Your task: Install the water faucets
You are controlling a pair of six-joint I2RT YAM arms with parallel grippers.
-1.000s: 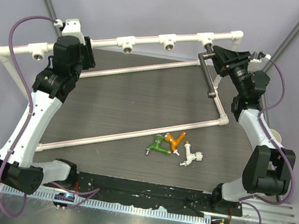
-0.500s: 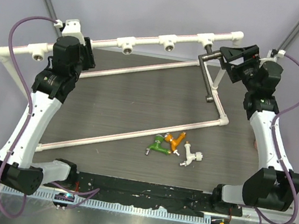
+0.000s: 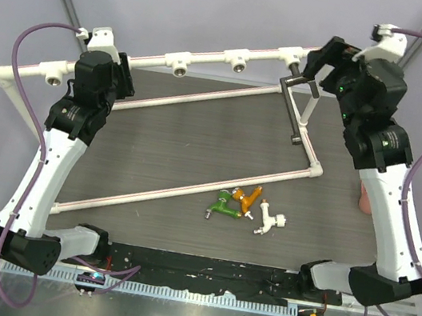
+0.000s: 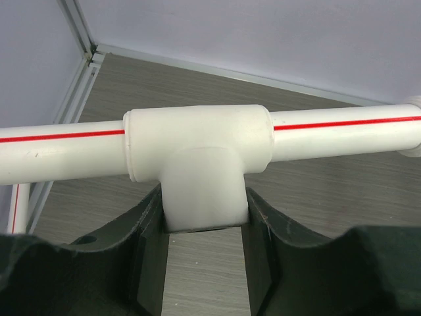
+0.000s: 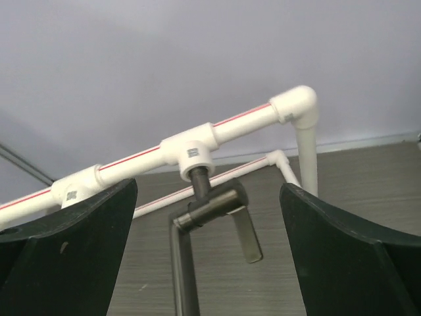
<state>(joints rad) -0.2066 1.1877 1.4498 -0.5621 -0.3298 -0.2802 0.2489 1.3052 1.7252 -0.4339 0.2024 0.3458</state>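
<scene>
Left gripper (image 4: 205, 227): clamped on tee socket (image 4: 197, 148).
Right gripper (image 5: 207, 217): jaws held apart.
Black faucet (image 3: 293, 105): seated in far-right tee (image 3: 291, 55).
Green faucet (image 3: 223, 205), orange faucet (image 3: 249, 199), white faucet (image 3: 267, 218): laid together, near centre.

Black faucet (image 5: 185, 263), lower end off-frame.

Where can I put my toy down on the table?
The biggest bare patch of table lies inside the white pipe frame. Another lies in front of its near pipe, left of the green tap. It is crowded where that tap, the orange tap and the white tap lie together.
</scene>
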